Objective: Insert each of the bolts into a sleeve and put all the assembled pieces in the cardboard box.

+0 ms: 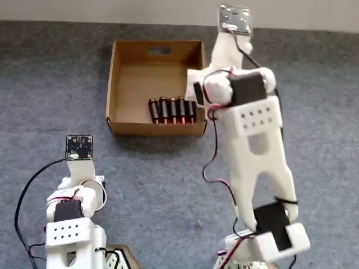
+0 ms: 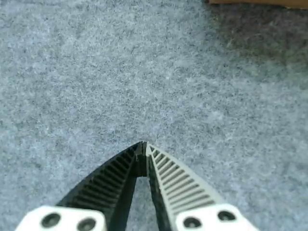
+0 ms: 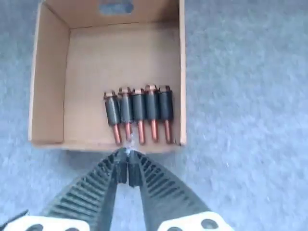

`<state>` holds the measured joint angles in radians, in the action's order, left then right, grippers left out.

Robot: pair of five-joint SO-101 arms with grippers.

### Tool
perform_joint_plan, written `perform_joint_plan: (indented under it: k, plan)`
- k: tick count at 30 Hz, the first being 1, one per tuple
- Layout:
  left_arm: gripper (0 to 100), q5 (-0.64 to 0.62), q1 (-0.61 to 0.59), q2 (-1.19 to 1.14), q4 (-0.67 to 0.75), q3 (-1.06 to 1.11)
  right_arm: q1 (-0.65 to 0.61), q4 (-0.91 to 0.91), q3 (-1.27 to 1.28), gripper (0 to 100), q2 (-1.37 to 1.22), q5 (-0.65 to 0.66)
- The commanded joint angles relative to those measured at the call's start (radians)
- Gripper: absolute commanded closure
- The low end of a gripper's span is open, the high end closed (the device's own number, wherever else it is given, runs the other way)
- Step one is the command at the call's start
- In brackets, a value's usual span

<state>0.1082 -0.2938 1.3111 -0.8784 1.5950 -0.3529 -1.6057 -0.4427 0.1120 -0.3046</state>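
We see five assembled pieces [image 1: 171, 110] [image 3: 139, 108] lying side by side inside the cardboard box [image 1: 110, 84] [image 3: 48, 86]. Each is a copper-coloured bolt [image 3: 154, 130] seated in a dark sleeve [image 3: 152, 106]. The row lies on the box floor close to the wall opposite the handle cutout [image 3: 115, 7] and towards one corner. The bolt shanks point at that wall.

The right gripper [image 3: 127, 156] is just outside the same wall, in line with the row. Its fingers [image 3: 159, 187] are pressed together with nothing between them.

The left gripper [image 2: 143, 148] is apart from the box over the grey felt worktop [image 2: 144, 72]. A strip of the box's edge [image 2: 255, 2] shows beyond it. Its fingers [image 2: 173, 178] also meet at the tips and hold nothing.

In the high view the left arm [image 1: 70, 216] stands on the box's near side, well apart from it.
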Motion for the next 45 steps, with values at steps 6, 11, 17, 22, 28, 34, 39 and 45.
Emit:
perform_joint_plan:
  k: [6, 11, 17, 22, 28, 34, 39, 45]
  plan:
    - [98, 0.005, 0.022, 0.013, 0.017, -0.004, 0.013, -0.156, 0.048, 99.4, 0.193, 0.011]
    - [98, 0.005, 0.022, 0.013, 0.017, -0.004, 0.038, -0.033, 0.386, 99.4, 0.398, 0.011]
    - [98, 0.005, 0.022, 0.013, 0.017, -0.004, 0.033, 0.337, 1.004, 99.4, 0.799, 0.011]
    - [98, 0.005, 0.022, 0.013, 0.017, -0.004, 0.038, 0.601, 1.457, 98.9, 1.152, 0.011]
    - [98, 0.005, 0.022, 0.013, 0.017, -0.004, 0.033, 0.685, 1.788, 98.9, 1.543, 0.011]
    - [98, 0.005, 0.024, 0.013, 0.017, -0.004, 0.038, 0.687, 2.02, 98.9, 1.718, 0.011]
    - [98, 0.005, 0.022, 0.013, 0.017, -0.002, 0.036, 0.687, 2.097, 98.9, 1.707, 0.011]
    - [98, 0.005, 0.024, 0.013, 0.017, -0.002, 0.038, 0.627, 2.255, 98.9, 1.712, 0.009]
